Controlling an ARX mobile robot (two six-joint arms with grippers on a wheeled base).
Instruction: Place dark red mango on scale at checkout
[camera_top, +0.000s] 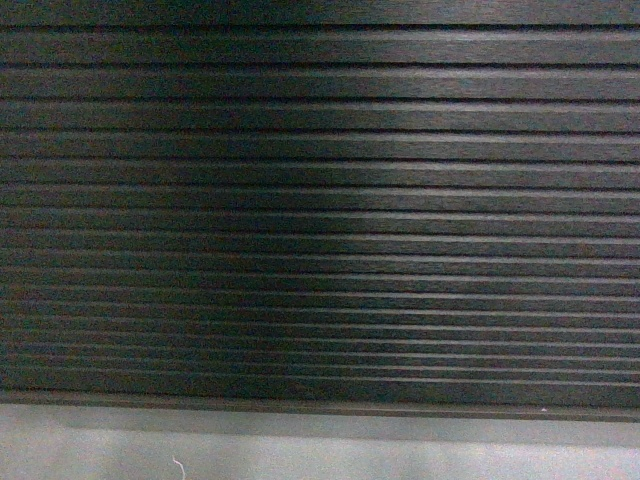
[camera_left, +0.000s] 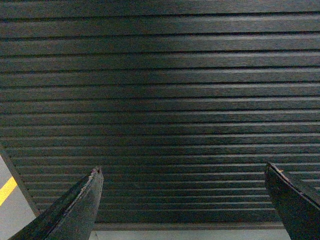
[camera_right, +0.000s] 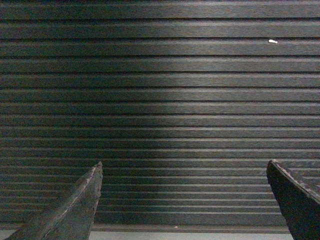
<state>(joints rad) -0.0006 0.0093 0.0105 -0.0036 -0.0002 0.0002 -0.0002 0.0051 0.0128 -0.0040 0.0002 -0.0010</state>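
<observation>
A black ribbed panel fills all three views — the front of the checkout counter (camera_top: 320, 200), with a strip of pale floor (camera_top: 300, 450) along the bottom. In the left wrist view a yellow line (camera_left: 7, 190) marks the floor at the lower left corner.

We see both grippers low and facing the panel. The left gripper (camera_left: 182, 200) has its fingers spread wide with nothing between them, and so does the right gripper (camera_right: 182, 197) — both empty. Neither shows in the head view.

The mango and the scale are not in any view, so we cannot say where they lie; we judge that the scale sits on the counter top, above what these cameras take in.

The step in hand, as we read it, is finding the fruit. To do it well we would raise or tilt our view until the counter top comes into sight, keep both arms tucked clear of the ribbed front while moving, and settle which arm is nearer the mango before reaching.

The counter's top edge is cut off, and a small white speck (camera_right: 272, 41) on the panel is too small to identify.
</observation>
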